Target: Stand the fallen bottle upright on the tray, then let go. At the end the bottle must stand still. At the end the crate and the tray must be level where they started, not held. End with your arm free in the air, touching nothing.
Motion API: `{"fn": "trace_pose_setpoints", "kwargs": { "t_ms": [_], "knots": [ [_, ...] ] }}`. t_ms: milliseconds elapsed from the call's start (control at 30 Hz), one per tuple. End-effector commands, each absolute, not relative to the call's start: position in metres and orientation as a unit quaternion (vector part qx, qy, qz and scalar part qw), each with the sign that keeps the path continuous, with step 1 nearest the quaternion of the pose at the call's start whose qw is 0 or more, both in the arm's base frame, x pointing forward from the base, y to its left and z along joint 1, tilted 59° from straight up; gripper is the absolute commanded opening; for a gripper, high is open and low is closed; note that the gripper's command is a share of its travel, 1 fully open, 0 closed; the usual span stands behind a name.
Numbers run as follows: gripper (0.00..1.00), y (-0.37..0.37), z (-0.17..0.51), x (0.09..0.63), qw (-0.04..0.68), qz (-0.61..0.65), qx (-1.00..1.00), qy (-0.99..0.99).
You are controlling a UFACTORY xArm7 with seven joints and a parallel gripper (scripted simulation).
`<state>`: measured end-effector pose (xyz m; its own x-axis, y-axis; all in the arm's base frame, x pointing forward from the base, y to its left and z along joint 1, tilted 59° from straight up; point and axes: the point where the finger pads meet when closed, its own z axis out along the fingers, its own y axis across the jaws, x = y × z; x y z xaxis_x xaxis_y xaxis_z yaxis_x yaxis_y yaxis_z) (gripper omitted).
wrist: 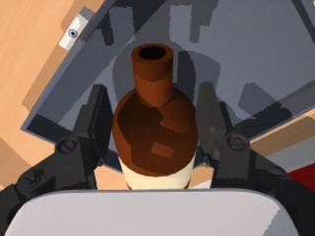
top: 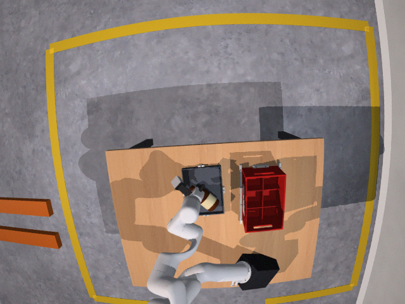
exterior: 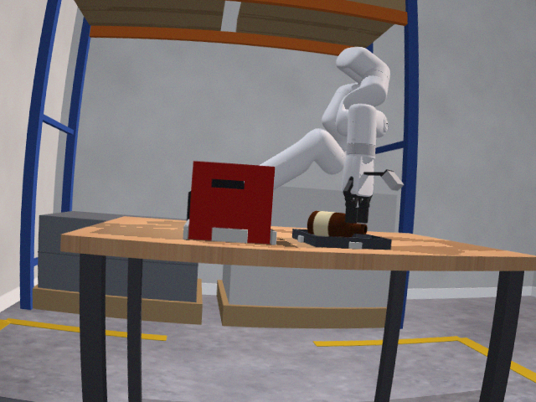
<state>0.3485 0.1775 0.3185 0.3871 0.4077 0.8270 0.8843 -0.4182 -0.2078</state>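
A brown bottle [top: 209, 200] [exterior: 329, 222] [wrist: 156, 135] with a cream label lies on its side on the dark grey tray [top: 203, 175] [exterior: 342, 241] [wrist: 248, 46], with its open neck pointing away from the crate. My gripper [exterior: 358, 215] [wrist: 153, 99] points straight down over the bottle's shoulder. It is open, with one finger on each side of the shoulder, low beside the glass. I cannot tell if the fingers touch it. The arm hides the fingers in the overhead view.
A red crate [top: 281, 200] [exterior: 231, 203] with inner compartments stands on the wooden table [top: 147, 235] [exterior: 260, 255] just beside the tray. The robot base [top: 258, 266] sits at the table's edge. A blue shelf rack [exterior: 410, 130] stands behind the arm.
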Motion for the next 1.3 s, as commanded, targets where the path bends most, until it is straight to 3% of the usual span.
{"fn": "trace_pose_setpoints", "kwargs": {
  "t_ms": [0, 1267],
  "knots": [
    [0.65, 0.180, 0.317, 0.351, 0.334, -0.358, -0.763, -0.423],
    [0.65, 0.199, 0.305, 0.357, 0.334, -0.358, -0.763, -0.423]
  ]
}}
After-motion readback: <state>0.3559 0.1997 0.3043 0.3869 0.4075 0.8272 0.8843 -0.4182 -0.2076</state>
